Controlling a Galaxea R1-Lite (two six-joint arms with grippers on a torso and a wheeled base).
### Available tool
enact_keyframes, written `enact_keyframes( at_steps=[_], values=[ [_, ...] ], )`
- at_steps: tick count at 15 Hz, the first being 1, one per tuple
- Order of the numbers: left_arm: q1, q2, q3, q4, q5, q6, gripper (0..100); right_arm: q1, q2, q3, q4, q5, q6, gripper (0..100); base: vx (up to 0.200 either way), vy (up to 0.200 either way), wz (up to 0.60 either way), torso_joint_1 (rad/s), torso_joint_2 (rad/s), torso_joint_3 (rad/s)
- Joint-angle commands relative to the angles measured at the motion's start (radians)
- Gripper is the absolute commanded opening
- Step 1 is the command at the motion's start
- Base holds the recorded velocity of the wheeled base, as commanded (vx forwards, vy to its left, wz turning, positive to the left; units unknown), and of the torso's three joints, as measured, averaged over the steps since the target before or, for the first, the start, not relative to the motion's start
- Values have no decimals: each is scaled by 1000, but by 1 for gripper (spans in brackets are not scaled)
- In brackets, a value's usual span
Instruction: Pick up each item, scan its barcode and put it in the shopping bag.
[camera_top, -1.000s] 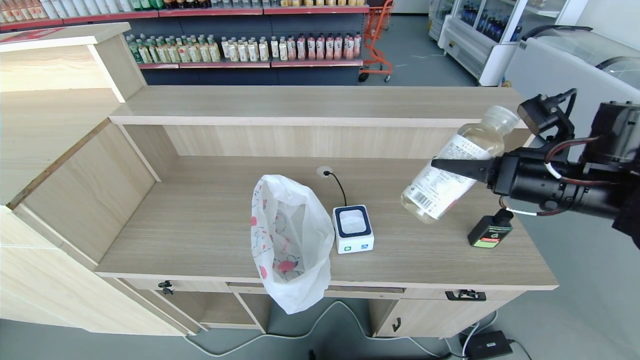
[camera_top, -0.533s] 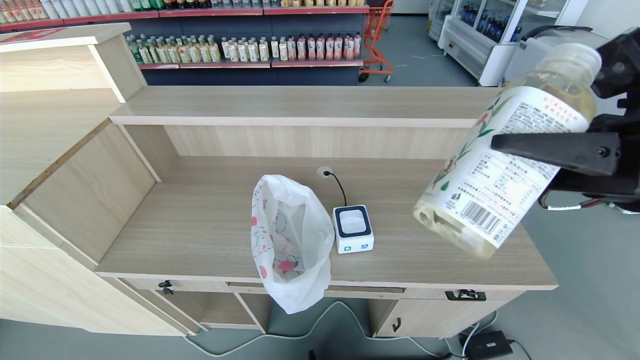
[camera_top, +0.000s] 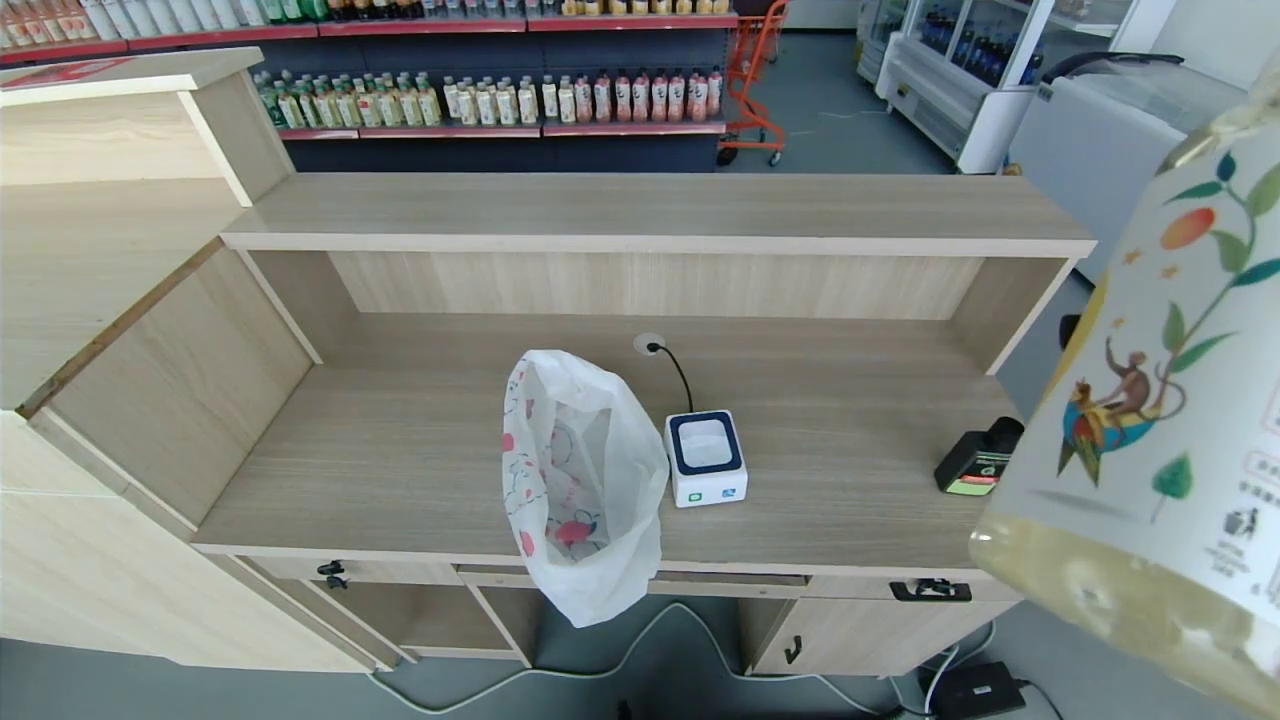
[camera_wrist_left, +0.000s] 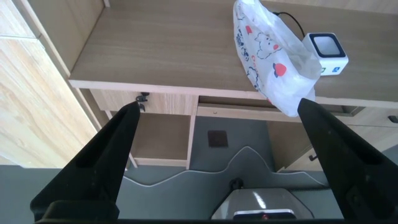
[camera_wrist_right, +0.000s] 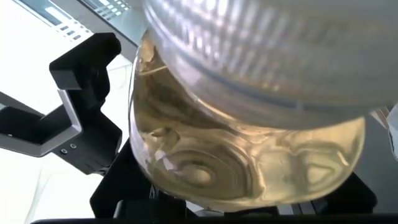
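While the bottle (camera_top: 1150, 450) hangs tilted in the air off the right end of the bench (camera_top: 400, 460), the right tool (camera_wrist_right: 242, 199) pinches it | left tool (camera_wrist_left: 217, 106) spread, low before bench front | bag (camera_top: 580, 480) just beside scanner (camera_top: 706, 458) on bench — small dark bottle (camera_top: 978, 462) near right edge

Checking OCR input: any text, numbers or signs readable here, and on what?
None reads clearly.
On the held bottle: label print at the edge, too small.
On the scanner: front marks, too small.
On the small dark bottle: label blurred.
On the shelf bottles: too small.
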Motion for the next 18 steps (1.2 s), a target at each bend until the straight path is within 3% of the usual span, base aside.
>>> enact_keyframes(
  at_steps=[1,18],
  values=[
    [0,0,0,1,0,0,100,2,-26,12,0,2,1,0,0,0,0,0,0,0],
    [0,0,0,0,0,0,100,-3,-52,38,0,22,19,0,0,0,0,0,0,0]
  ],
)
